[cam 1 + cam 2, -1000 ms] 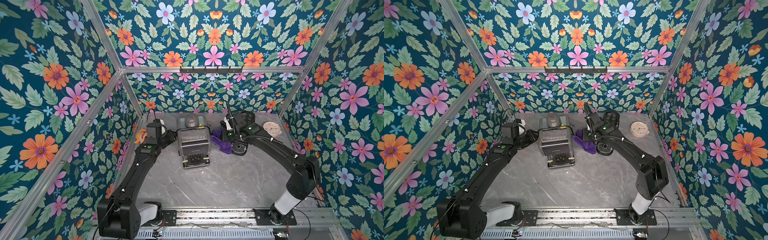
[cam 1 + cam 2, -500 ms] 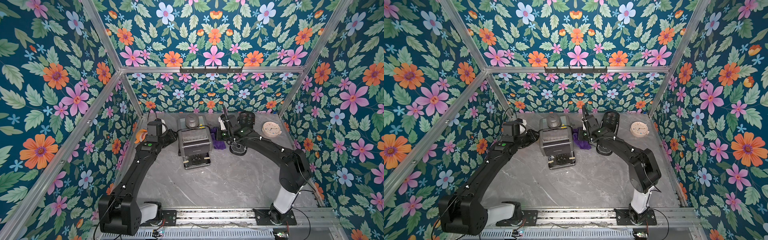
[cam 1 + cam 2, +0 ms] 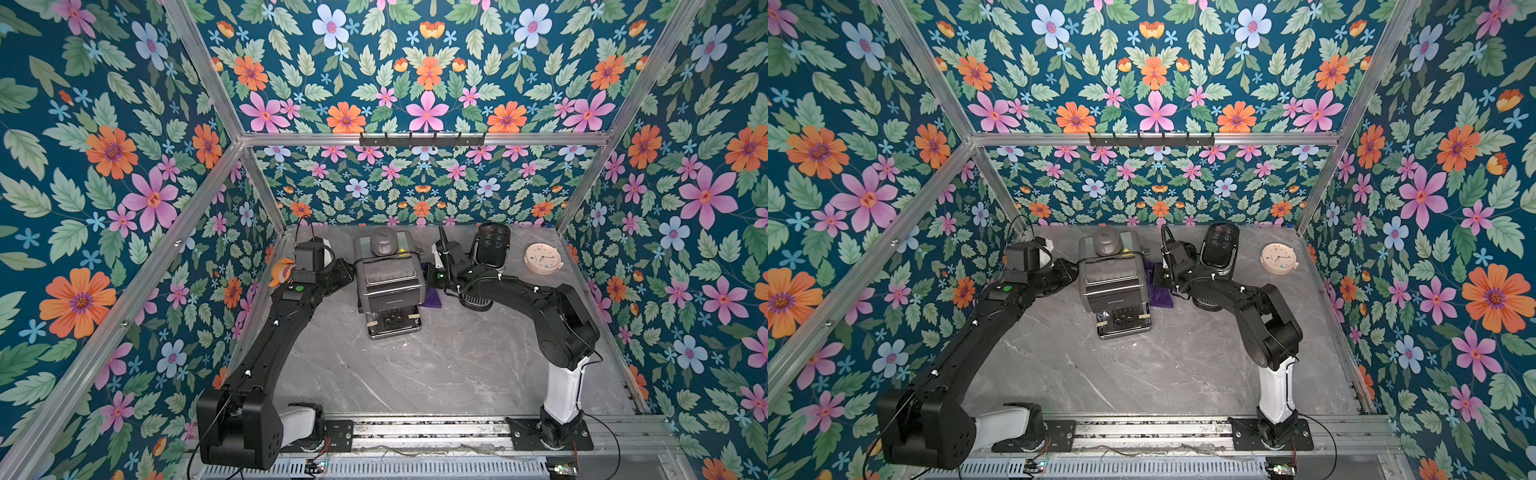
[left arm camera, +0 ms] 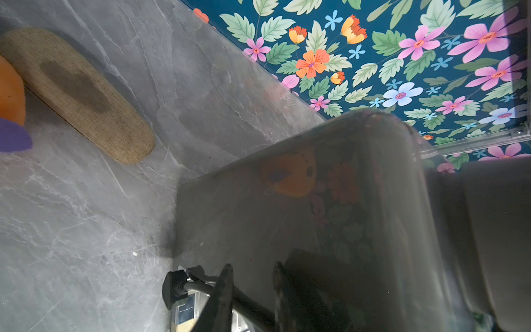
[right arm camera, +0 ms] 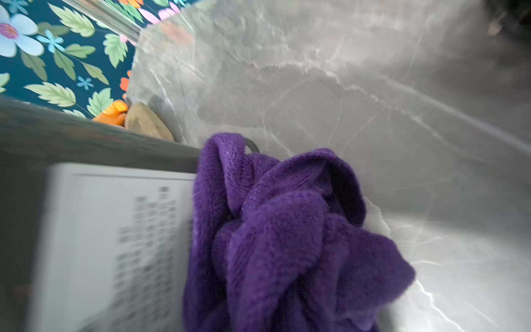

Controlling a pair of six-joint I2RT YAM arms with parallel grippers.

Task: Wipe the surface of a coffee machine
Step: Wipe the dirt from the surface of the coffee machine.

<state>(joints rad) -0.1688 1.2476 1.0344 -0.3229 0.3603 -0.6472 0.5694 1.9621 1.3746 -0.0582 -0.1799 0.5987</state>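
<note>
Both arms were matt black, built of thick rounded links; the left arm (image 3: pixel 274 332) and the right arm (image 3: pixel 536 299) each had a white lower segment (image 3: pixel 563 390) bolted to a black plate (image 3: pixel 548 436) on an aluminium rail (image 3: pixel 432 430); small white clips dotted the links, and thin black cables ran along them. A green light (image 3: pixel 299 287) glowed near the left wrist, below a boxy black camera housing (image 3: pixel 309 253); the left gripper (image 4: pixel 253 264) had dark, tapered fingers (image 4: pixel 227 287).

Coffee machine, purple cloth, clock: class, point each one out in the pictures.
Coffee machine (image 3: pixel 390 286), in a top view, on its grey body.
Purple cloth (image 5: pixel 287 244), right wrist view, on its bunched middle.
Clock (image 3: pixel 541 258), in a top view, on its dial.
</note>
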